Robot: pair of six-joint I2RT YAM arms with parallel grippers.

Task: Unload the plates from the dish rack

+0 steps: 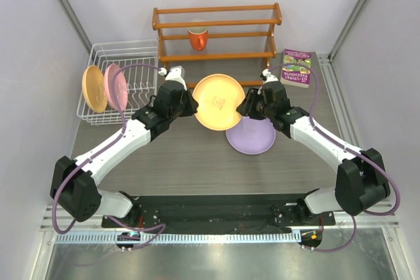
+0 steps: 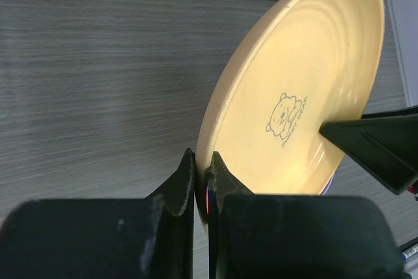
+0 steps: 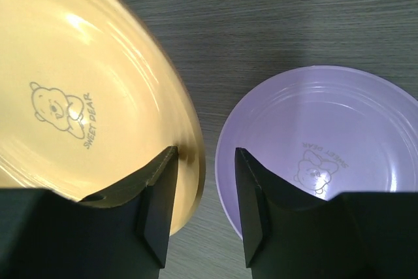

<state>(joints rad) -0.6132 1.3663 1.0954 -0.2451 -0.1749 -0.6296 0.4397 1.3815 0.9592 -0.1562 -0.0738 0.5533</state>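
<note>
My left gripper (image 1: 190,104) is shut on the left rim of an orange-tan plate (image 1: 218,101) and holds it tilted above the table. The pinch shows in the left wrist view (image 2: 201,178) on the plate (image 2: 294,89). My right gripper (image 1: 246,106) is open, and the plate's right rim (image 3: 78,96) lies between its jaws (image 3: 206,181). A lavender plate (image 1: 252,137) lies flat on the table below, also in the right wrist view (image 3: 326,142). A pink plate (image 1: 117,86) and a second orange-tan plate (image 1: 94,88) stand in the white dish rack (image 1: 125,50).
An orange-brown wooden shelf rack (image 1: 216,31) stands at the back with an orange-red mug (image 1: 198,38) on it. A book (image 1: 296,67) lies at the back right. Grey walls close in on both sides.
</note>
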